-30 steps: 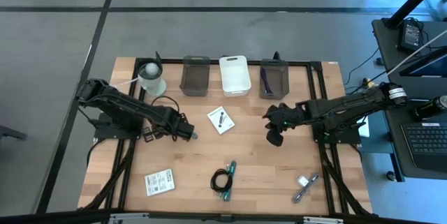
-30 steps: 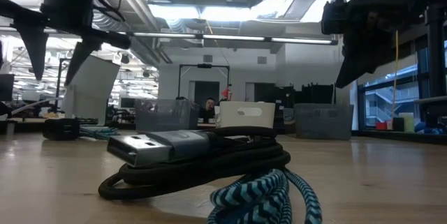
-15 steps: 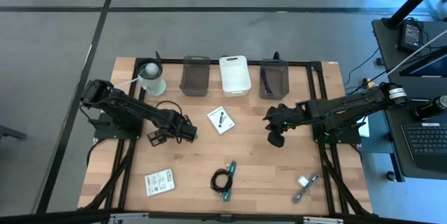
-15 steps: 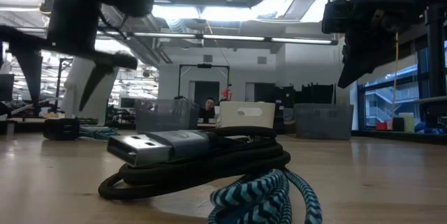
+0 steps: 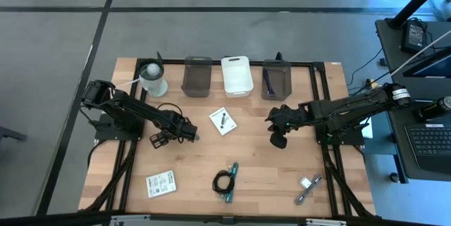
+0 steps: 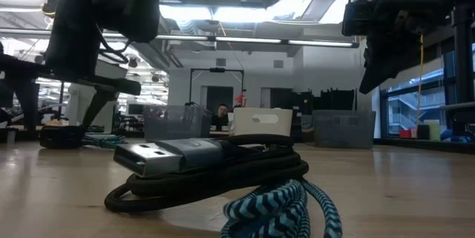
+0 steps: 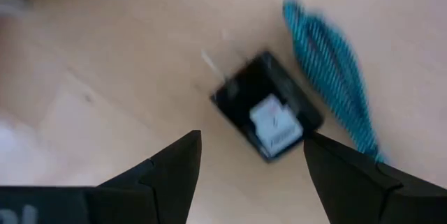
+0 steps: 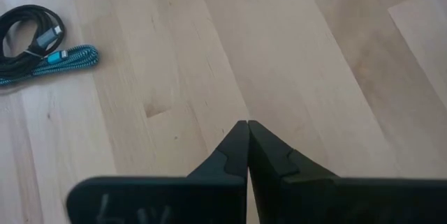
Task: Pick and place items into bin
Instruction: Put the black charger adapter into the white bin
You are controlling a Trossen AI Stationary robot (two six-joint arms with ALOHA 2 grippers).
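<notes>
A small black cube [image 7: 269, 105] with a white label rests flat on the wood at the table's left, with a teal braided cord [image 7: 328, 63] lying beside it. My left gripper [image 7: 253, 139] is open and points down over the cube [image 6: 61, 136], one finger on each side and clear of it. In the high view this left gripper [image 5: 159, 140] is left of centre. My right gripper [image 5: 276, 141] is shut and hovers above bare wood right of centre [image 8: 247, 125]. A black coiled cable [image 5: 225, 181], a white card [image 5: 223, 120], a white packet [image 5: 161, 184] and a silver piece [image 5: 309, 186] lie flat.
Three bins stand along the far edge: grey [image 5: 196, 77], white [image 5: 237, 76] and grey [image 5: 276, 79]. A white cup with a ball [image 5: 152, 78] stands far left, with a black cable loop [image 5: 166, 106] near it. A white card lies between the two arms.
My left gripper has come down toward the black cube, staying open, and has shifted slightly toward the table's right. The right arm has kept still, and no object has moved.
</notes>
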